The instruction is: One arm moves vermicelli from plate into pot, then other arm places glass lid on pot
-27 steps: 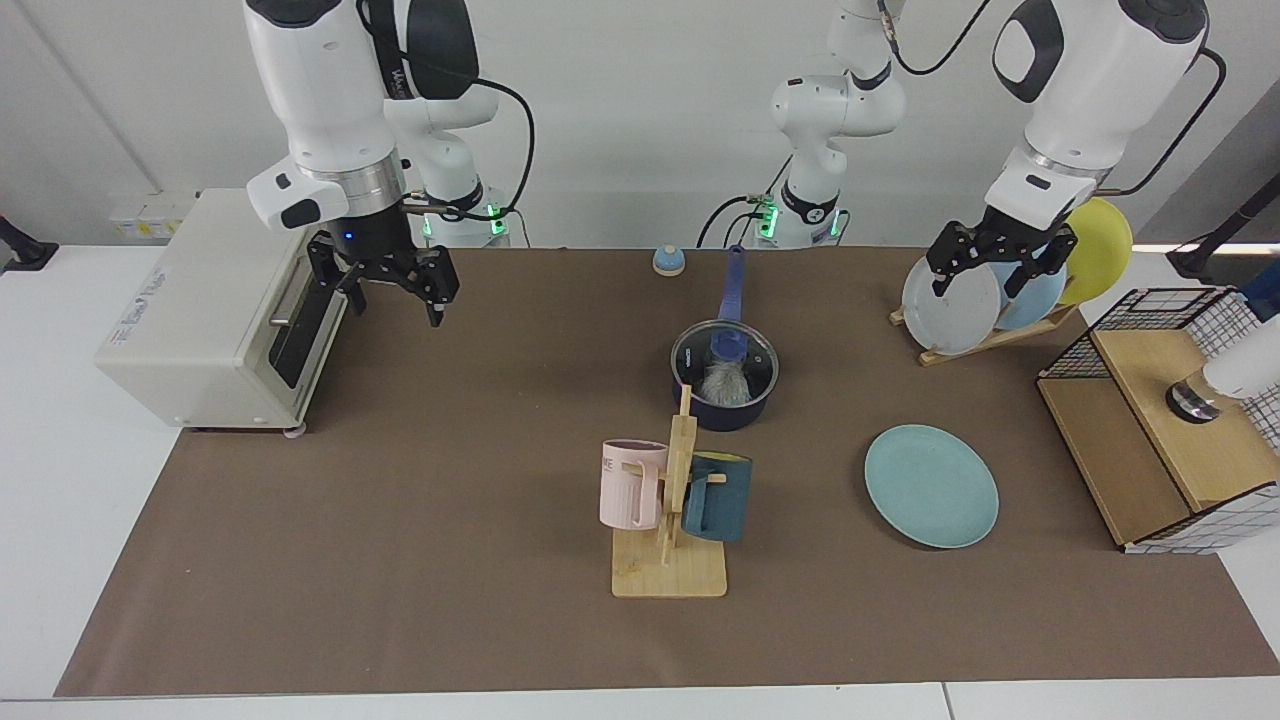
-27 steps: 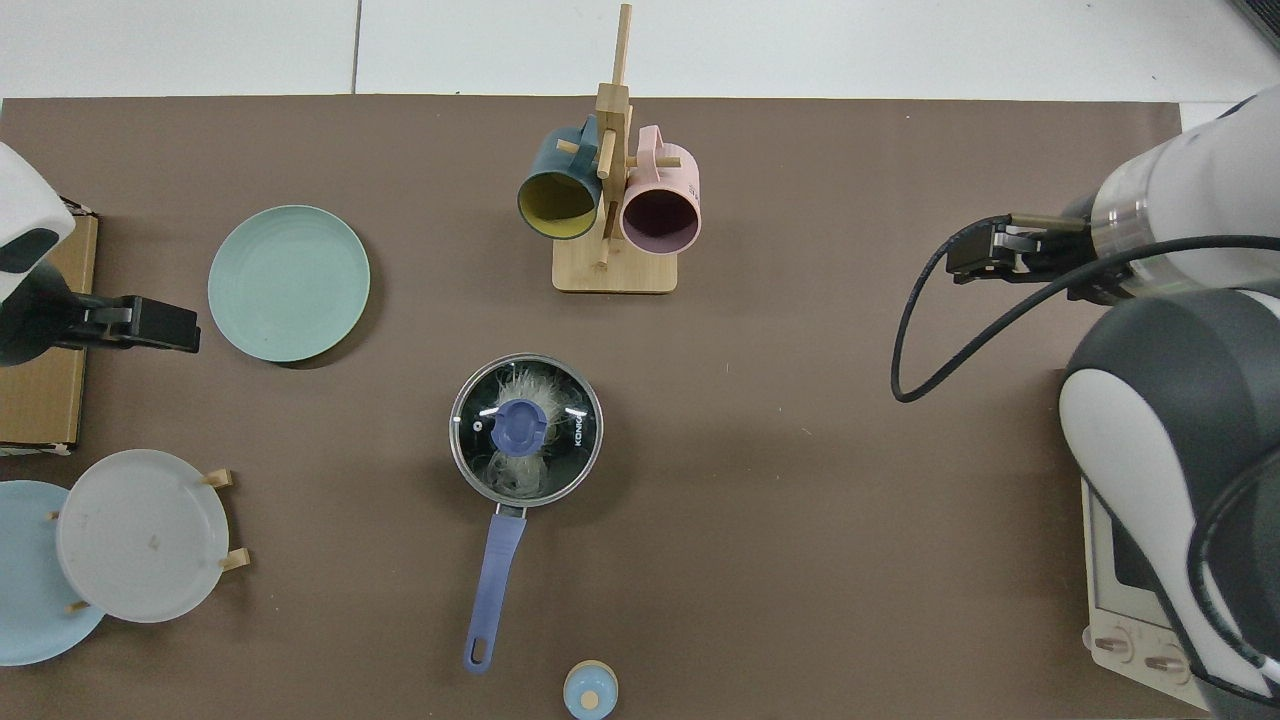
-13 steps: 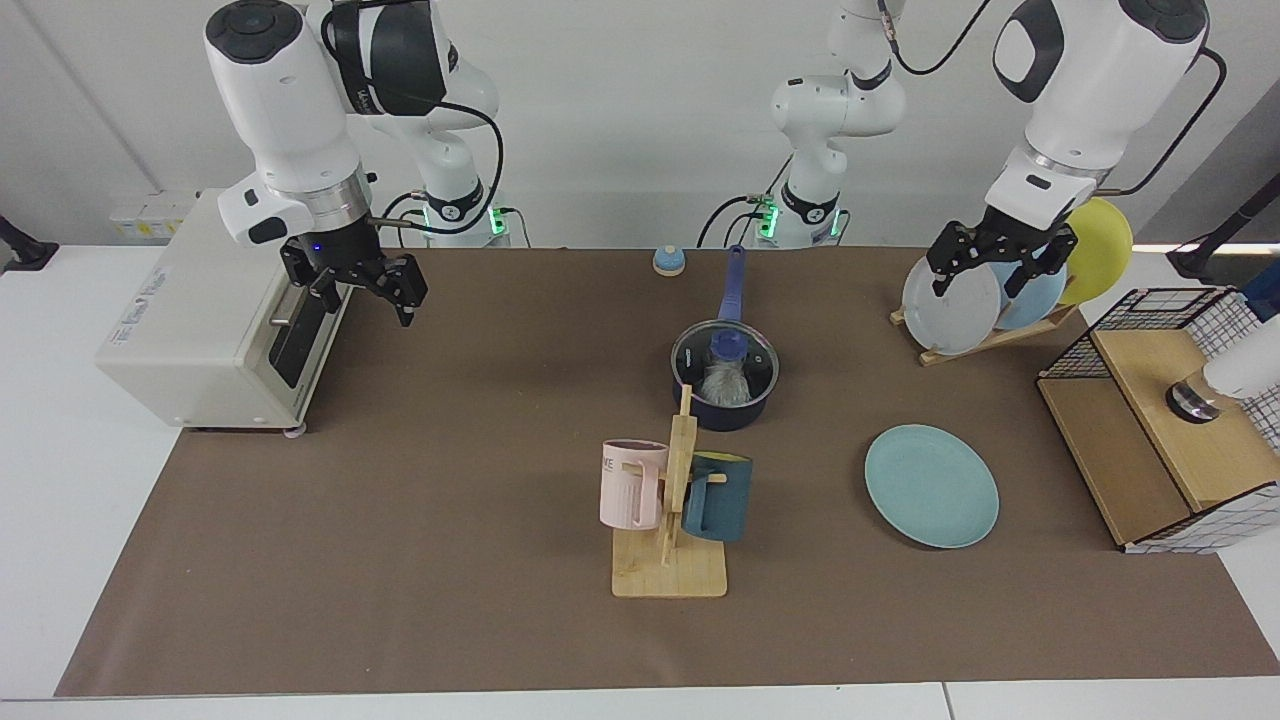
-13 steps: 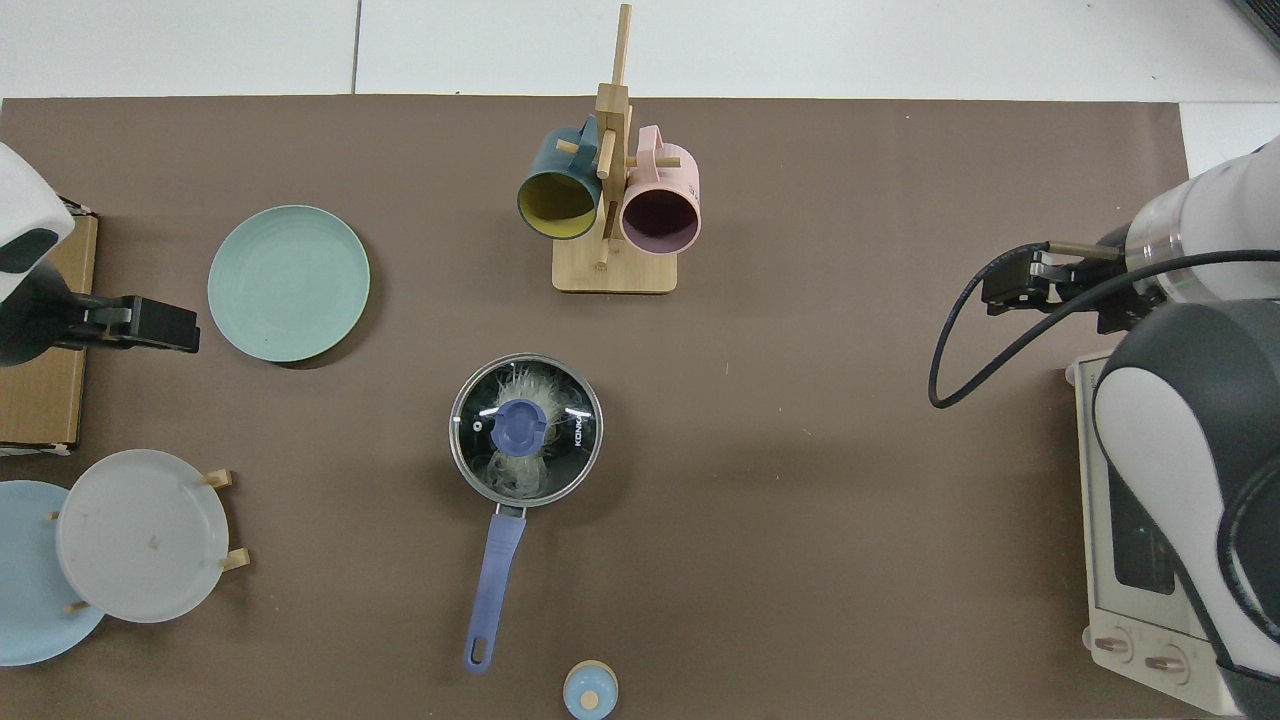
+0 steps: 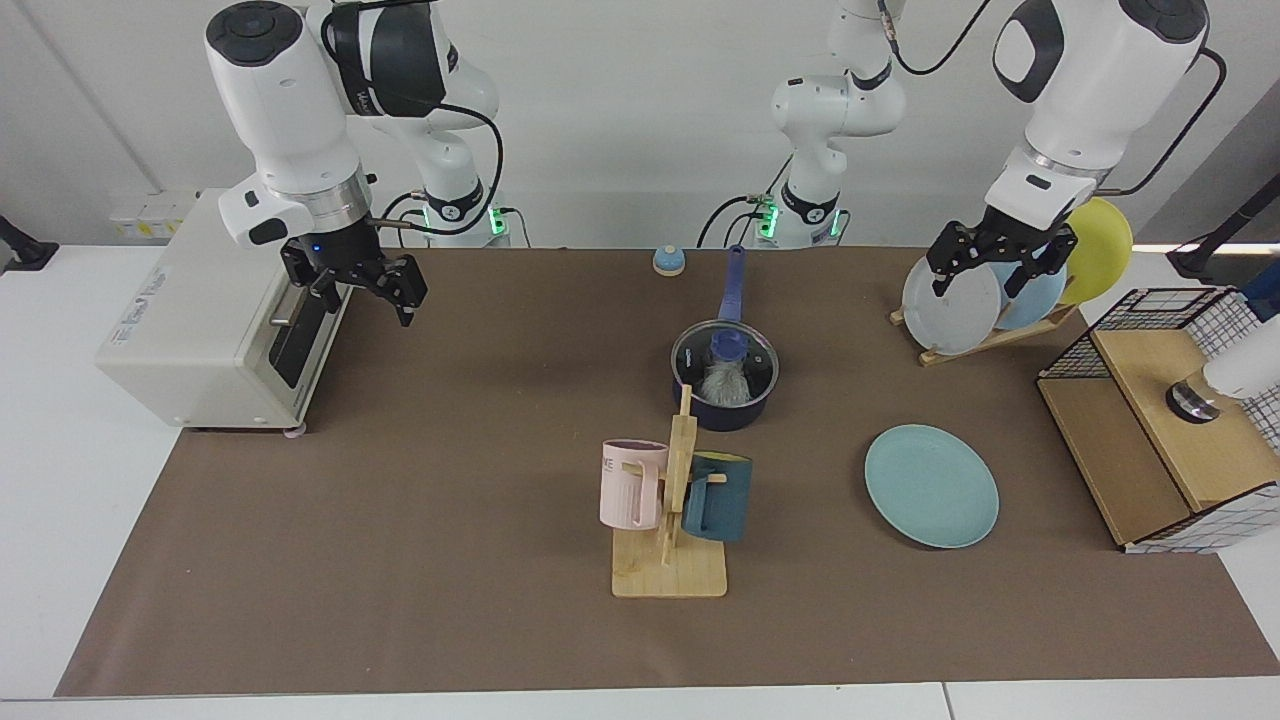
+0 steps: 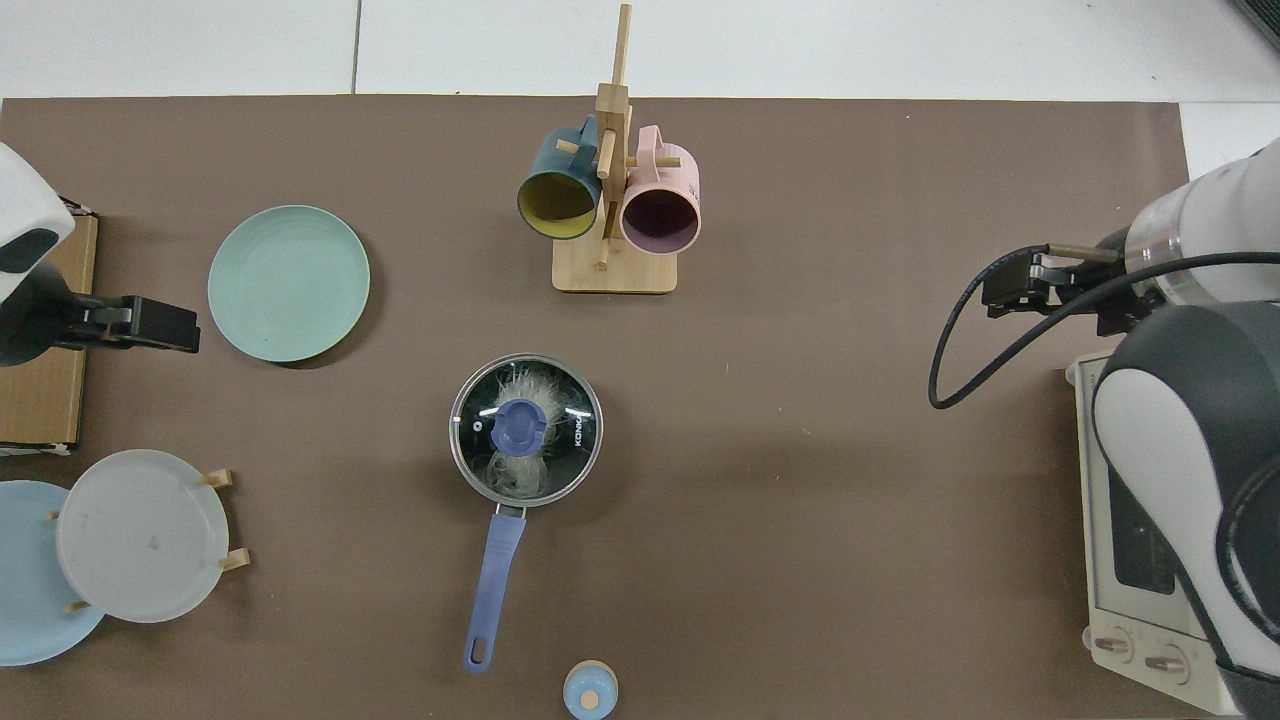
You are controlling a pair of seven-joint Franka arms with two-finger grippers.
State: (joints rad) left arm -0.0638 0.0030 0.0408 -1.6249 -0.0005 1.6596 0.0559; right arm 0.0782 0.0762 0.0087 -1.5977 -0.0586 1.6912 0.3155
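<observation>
The right gripper [image 5: 362, 287] had drawn back beside the toaster oven [image 5: 200, 310], jaws wide and empty. The left gripper [image 5: 992, 270] waited, jaws wide, over the plate rack [image 5: 985, 338]. Well clear of both, the glass lid [image 5: 724, 360] sat on the pot [image 5: 735, 412] over the vermicelli [image 5: 718, 382]; the plate [image 5: 931, 486] lay bare, so the task looked done.

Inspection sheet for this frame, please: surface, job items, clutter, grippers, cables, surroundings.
Surface: brown mat over a white table; no spills seen.
Job's things: vermicelli inside the pot; glass lid seated on it; plate bare.
Clutter: mug rack with two mugs, plate rack, small bell.
Grippers: right gripper open, in the air beside the toaster oven; left gripper open, in front of the racked plates.
Cables: black cable looping off the right arm.
Surroundings: wire basket with wooden box, white wall.
</observation>
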